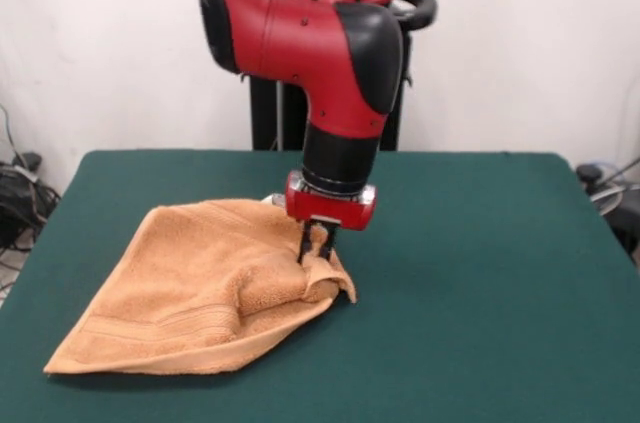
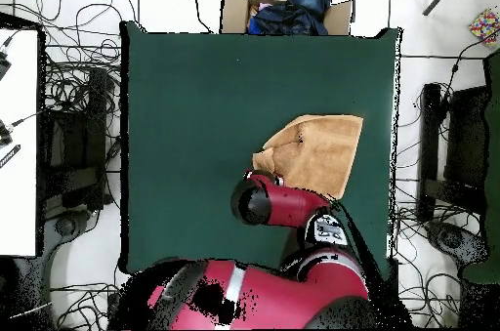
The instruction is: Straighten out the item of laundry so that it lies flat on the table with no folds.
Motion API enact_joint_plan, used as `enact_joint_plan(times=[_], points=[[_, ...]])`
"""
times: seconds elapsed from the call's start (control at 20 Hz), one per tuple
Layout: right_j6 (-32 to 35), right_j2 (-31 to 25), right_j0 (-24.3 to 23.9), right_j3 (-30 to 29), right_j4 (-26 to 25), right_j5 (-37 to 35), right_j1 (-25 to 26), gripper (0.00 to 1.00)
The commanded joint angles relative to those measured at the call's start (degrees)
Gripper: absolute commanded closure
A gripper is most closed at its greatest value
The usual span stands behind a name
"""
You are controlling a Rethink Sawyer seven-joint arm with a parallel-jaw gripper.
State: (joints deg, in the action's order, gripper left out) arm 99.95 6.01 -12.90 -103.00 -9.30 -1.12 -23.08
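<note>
The item of laundry (image 1: 190, 293) is an orange-tan terry towel, rumpled and folded over itself on the left half of the green table (image 1: 480, 273). A woven stripe band runs near its front edge. My gripper (image 1: 317, 249) points straight down at the towel's right corner. Its black fingers (image 1: 307, 243) stand partly open, with a raised fold of the cloth between them. From overhead the towel (image 2: 317, 151) lies on the right part of the table (image 2: 195, 103), and my arm hides the gripper and the towel's lower edge.
A cardboard box (image 2: 234, 10) holding dark blue cloth sits just past the table's top edge in the overhead view. Cables and stands crowd the floor on both sides. A white surface (image 2: 18, 142) lies at the left.
</note>
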Motion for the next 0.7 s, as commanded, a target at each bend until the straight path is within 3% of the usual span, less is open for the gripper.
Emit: enact_joint_plan(times=[0.05,0.3,0.45,0.6,0.7], points=[[2.8,-14.2,-4.4,-0.3,0.9,-11.2,-1.0,1.00],[-0.6,-23.9,-13.0,-8.9,1.0,-19.2,-5.2,1.00],[-2.7,-26.1,-15.4,-12.9,0.0,-23.6,-7.6,1.00],[-6.1,-30.8,-19.9,-16.0,-1.7,-26.1,-5.6,1.00],[-7.0,-32.9,-22.2,-18.7,-4.2,-23.4,-5.0,1.00]])
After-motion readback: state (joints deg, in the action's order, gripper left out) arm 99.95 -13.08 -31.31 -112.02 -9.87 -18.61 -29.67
